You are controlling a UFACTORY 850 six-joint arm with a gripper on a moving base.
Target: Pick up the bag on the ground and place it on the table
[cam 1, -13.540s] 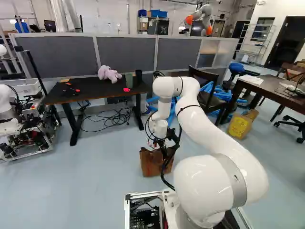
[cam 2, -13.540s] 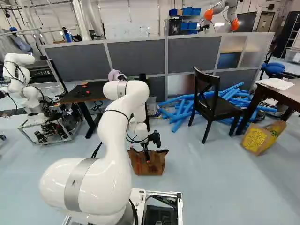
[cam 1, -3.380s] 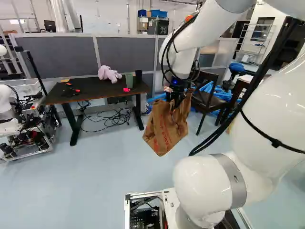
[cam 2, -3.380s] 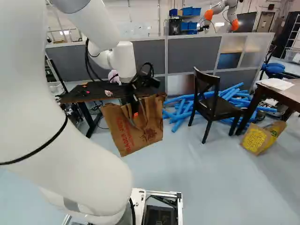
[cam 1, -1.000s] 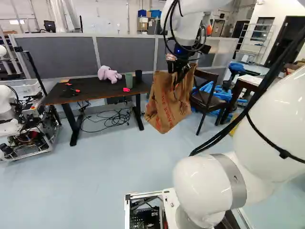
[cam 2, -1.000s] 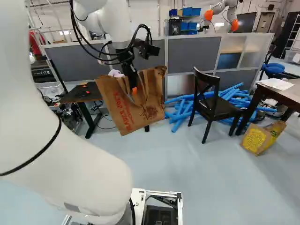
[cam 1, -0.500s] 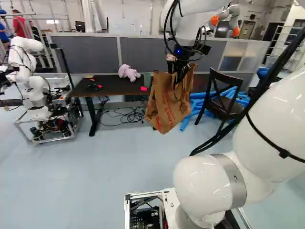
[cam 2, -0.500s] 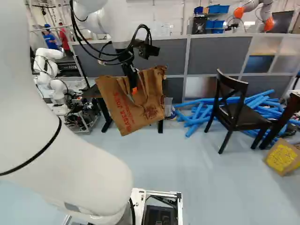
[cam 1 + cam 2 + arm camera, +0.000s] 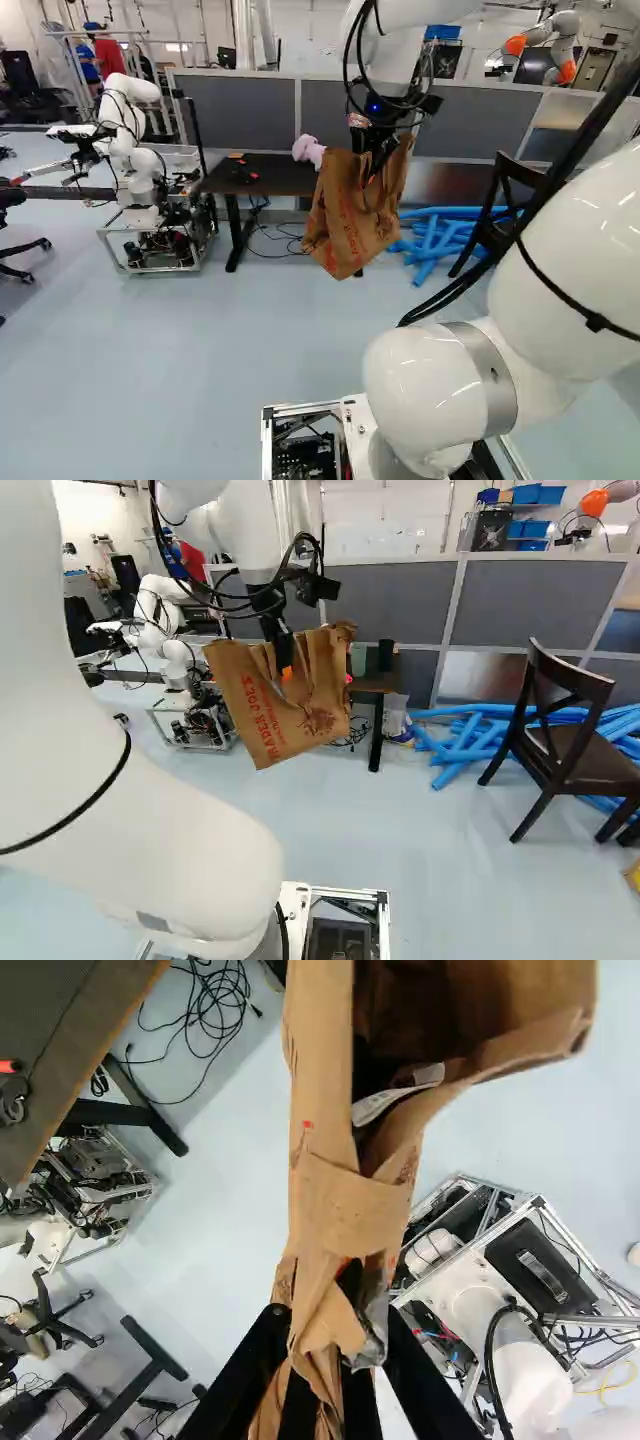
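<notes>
Black two-finger tool (image 9: pixel 287 670) is clamped on the top folds of the floppy brown paper bag (image 9: pixel 265 712), which hangs tilted at its 6 o'clock, with the dark rectangular wood-edged tabletop (image 9: pixel 285 175) beyond at roughly 11–12 from base, so next move is probably forward reach.

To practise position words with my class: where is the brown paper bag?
The brown paper bag hangs from the gripper, just right of the left base view's middle, in front of the black table's right end.
</notes>
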